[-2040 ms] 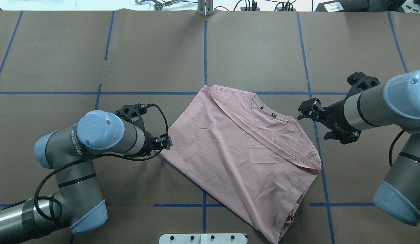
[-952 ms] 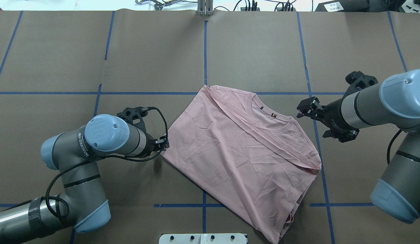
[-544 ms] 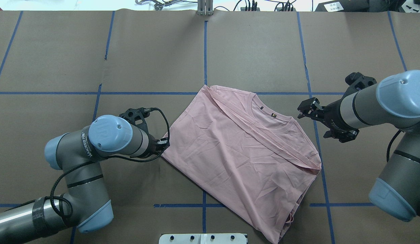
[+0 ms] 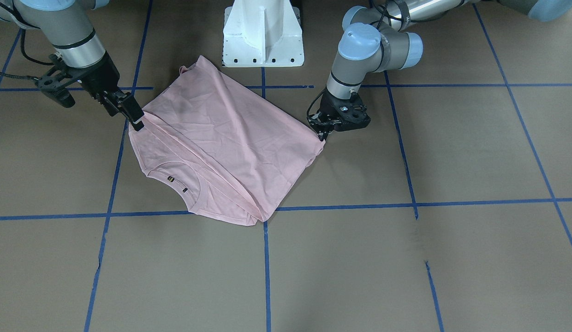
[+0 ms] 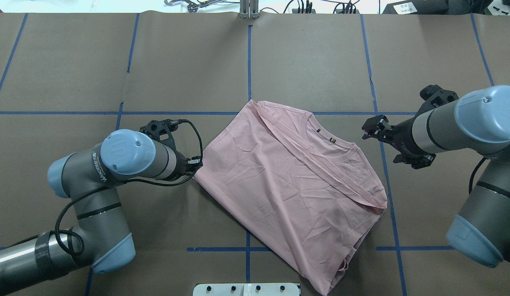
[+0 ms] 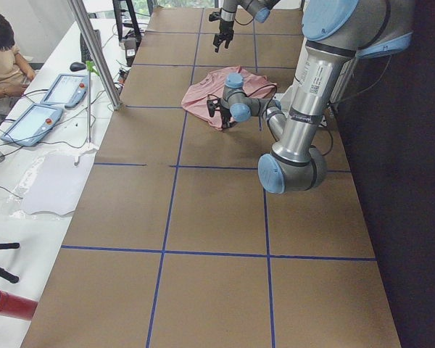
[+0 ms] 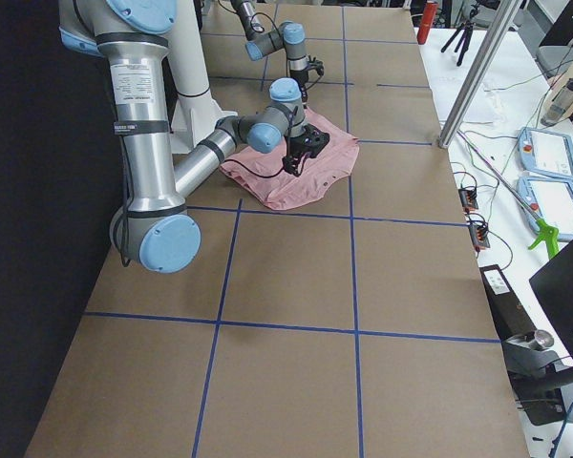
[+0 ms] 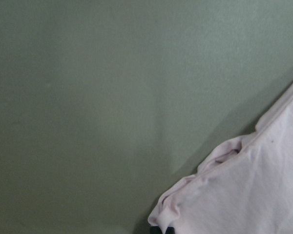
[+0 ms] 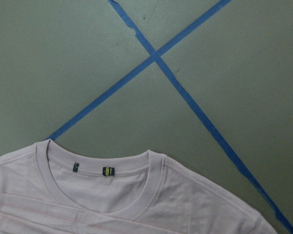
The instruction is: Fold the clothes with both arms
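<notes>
The pale pink T-shirt [image 5: 292,181] lies partly folded on the brown table, plain side up. Its collar [image 5: 329,142] and a diagonal fold face the right arm. It also shows in the front view [image 4: 221,143]. My left gripper [image 5: 196,165] is low at the shirt's left corner and shut on it; the left wrist view shows that bunched corner [image 8: 185,204]. My right gripper [image 5: 372,128] is open and empty, above the table just right of the collar. The right wrist view looks down on the collar [image 9: 112,195].
The white pedestal [image 4: 263,32] stands at the robot's edge of the table, close to the shirt's hem. Blue tape lines [image 5: 249,61] cross the brown table cover. A metal post [image 5: 249,8] stands at the far edge. An operator [image 6: 0,51] sits beyond the table's far edge.
My left gripper has moved a little left and away from the robot with the corner, and the whole shirt has slid slightly with it. My right gripper has drifted slightly farther out.
</notes>
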You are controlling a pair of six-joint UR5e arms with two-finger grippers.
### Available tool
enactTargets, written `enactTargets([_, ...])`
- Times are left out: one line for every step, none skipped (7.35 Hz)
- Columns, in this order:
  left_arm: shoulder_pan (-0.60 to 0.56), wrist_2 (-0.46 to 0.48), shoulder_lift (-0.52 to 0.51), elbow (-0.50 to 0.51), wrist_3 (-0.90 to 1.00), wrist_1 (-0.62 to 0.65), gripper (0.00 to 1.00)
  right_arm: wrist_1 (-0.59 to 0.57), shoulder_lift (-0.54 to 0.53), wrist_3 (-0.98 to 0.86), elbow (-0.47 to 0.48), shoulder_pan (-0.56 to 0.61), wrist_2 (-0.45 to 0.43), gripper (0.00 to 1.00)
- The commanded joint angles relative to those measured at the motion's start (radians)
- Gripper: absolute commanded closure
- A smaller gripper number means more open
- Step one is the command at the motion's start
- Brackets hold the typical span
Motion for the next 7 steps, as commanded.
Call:
enactTargets([-0.053,0.087,-0.036,0.055,0.102,-0.016,1.00,0.000,-0.002,0.006,0.011,0.002,-0.074,0.00])
enactTargets([-0.113,0.094,-0.151,0.183,0.106,-0.033,1.00,0.004,-0.001,0.011,0.009,0.000,-0.073,0.00])
enactTargets([-0.159,0.094,-0.247,0.335,0.115,-0.112,1.00,0.004,-0.001,0.012,0.007,-0.004,-0.092,0.00])
enactTargets([-0.200,0.094,-0.298,0.482,0.130,-0.237,1.00,0.004,0.001,0.020,0.012,-0.009,-0.103,0.00])
enactTargets([-0.246,0.096,-0.356,0.610,0.171,-0.305,1.00,0.004,0.001,0.020,0.010,-0.009,-0.103,0.00])
enactTargets([-0.277,0.096,-0.399,0.685,0.211,-0.322,1.00,0.004,0.001,0.020,0.013,-0.009,-0.106,0.00])
enactTargets([-0.300,0.096,-0.410,0.726,0.222,-0.377,0.72,0.004,0.001,0.020,0.012,-0.012,-0.105,0.00])
